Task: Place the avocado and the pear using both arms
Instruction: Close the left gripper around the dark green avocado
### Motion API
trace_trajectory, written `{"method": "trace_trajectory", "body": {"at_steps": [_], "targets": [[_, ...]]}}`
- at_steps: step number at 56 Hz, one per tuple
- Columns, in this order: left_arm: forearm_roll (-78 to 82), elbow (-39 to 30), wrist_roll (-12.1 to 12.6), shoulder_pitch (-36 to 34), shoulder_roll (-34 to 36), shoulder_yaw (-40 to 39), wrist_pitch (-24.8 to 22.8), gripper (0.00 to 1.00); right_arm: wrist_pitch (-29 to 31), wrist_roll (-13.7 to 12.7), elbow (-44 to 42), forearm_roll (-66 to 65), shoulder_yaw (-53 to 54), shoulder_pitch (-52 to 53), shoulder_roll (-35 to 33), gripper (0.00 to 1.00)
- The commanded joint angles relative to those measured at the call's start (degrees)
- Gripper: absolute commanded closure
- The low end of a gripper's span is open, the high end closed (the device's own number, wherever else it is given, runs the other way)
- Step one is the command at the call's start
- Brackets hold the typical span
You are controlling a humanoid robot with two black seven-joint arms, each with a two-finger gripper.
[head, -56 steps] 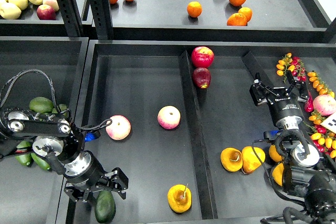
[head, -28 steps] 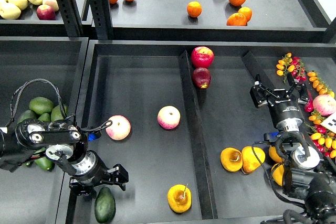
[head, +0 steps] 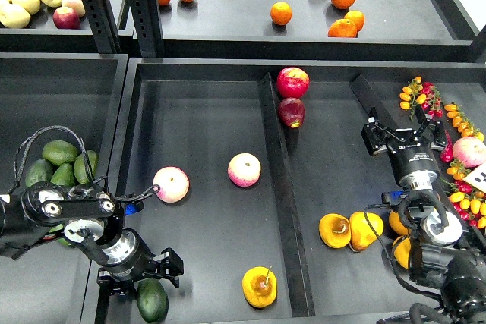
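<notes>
The dark green avocado [head: 152, 300] lies on the floor of the middle tray [head: 205, 119], at its front left corner. My left gripper [head: 140, 272] is open just above the avocado's far end, jaws spread wide, holding nothing. The golden pear [head: 260, 287] with a thin stem sits upright at the front of the same compartment, to the right of the avocado. My right gripper [head: 403, 136] is open and empty over the right compartment, far from both fruits.
More avocados [head: 58, 162] are piled in the left bin. Two pink-yellow apples [head: 171, 184] [head: 244, 170] lie mid-tray. Red apples [head: 292, 82] sit by the divider [head: 278, 187]. More pears [head: 335, 231] lie in the right compartment. Oranges [head: 281, 13] are on the shelf behind.
A second ago my left gripper stood over the avocado; it has since stayed open there and moved only slightly. The avocado stays on the tray floor. The right arm has not moved.
</notes>
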Motion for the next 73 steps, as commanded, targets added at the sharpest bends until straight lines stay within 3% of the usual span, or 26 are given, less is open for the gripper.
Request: {"method": "trace_trajectory", "body": {"at_steps": [1,24,45,52,73], "targets": [[0.02,0.00,0.00,0.74,-0.26,0.02,0.00,0.03,0.00,0.00,0.00,0.00,0.06,0.00,0.00,0.00],[0.11,1.49,0.00,2.15,-1.93,-0.07,0.00,0.05,0.00,0.00,0.00,0.00,0.06,0.00,0.00,0.00],[2.30,3.86,0.00,4.08,-2.37,-2.71,0.00,0.22,0.00,0.00,0.00,0.00,0.06,-0.08,0.00,0.00],[3.01,5.53,0.00,5.14,-2.89,-4.55,0.00,0.33,0.00,0.00,0.00,0.00,0.06,-0.08,0.00,0.00],[4.33,7.90,0.00,5.84,-2.98,-6.75,0.00,0.44,0.00,0.00,0.17,0.00,0.06,-0.35,0.00,0.00]]}}
